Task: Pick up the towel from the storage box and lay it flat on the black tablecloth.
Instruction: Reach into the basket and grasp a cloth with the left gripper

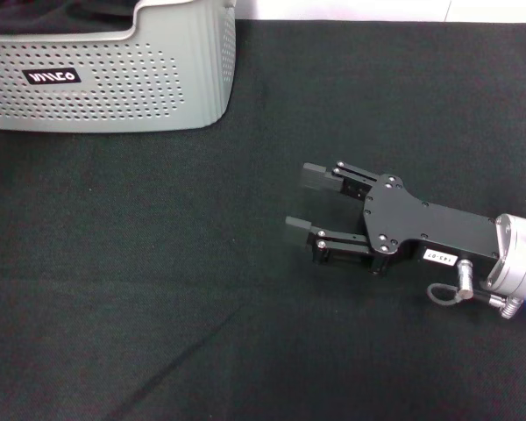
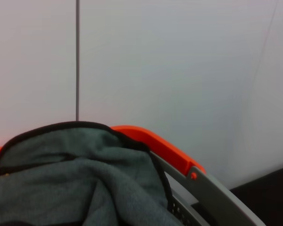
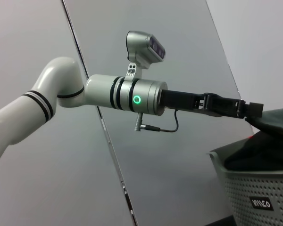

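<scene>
The right pincer (image 1: 300,200) lies low over the black tablecloth (image 1: 158,289), its two fingers spread apart with nothing between them, tips pointing toward the robot's left. It is well apart from the storage box (image 1: 114,88), which stands at the far left of the cloth with its black label facing the robot.

The left pincer (image 3: 254,109) is seen in the right wrist view, reaching out level over the storage box's rim (image 3: 254,162); its tip meets the dark bunched cloth heaped in the box, but whether its fingers are closed on that cloth cannot be told.

The towel (image 2: 70,183) shows in the left wrist view, grey fleece side up with black edging, crumpled and mounded above the box's rim, an orange strip (image 2: 155,143) running behind it.
</scene>
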{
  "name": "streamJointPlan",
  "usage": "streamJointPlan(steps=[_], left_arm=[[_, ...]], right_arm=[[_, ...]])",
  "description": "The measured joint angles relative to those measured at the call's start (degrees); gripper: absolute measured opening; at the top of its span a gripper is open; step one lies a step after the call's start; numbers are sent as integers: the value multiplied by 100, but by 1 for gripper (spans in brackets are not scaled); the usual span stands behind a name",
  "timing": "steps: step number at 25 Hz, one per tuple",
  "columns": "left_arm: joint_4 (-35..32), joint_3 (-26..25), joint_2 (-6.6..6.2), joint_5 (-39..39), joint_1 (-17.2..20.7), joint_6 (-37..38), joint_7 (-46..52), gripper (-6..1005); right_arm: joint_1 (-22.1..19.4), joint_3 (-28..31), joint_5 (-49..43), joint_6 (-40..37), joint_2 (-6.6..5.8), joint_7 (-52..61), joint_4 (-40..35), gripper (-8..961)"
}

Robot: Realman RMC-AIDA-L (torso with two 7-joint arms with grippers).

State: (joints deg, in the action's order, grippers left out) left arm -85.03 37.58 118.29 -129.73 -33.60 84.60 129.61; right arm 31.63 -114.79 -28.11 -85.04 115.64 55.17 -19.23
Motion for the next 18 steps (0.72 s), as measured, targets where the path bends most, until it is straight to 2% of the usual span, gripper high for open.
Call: streamJointPlan(steps=[11, 16, 18], left_arm=[[492, 129, -57, -167, -8, -7, 11, 572], [477, 293, -71, -120, 9, -8, -136, 364], [466, 304, -96, -98, 6, 18, -186, 234]], right_arm=[[-55, 10, -2, -4, 17, -59, -5, 786], [-126, 9, 6, -16, 19, -59, -15, 783], [-159, 9, 4, -19, 19, -62, -20, 782]])
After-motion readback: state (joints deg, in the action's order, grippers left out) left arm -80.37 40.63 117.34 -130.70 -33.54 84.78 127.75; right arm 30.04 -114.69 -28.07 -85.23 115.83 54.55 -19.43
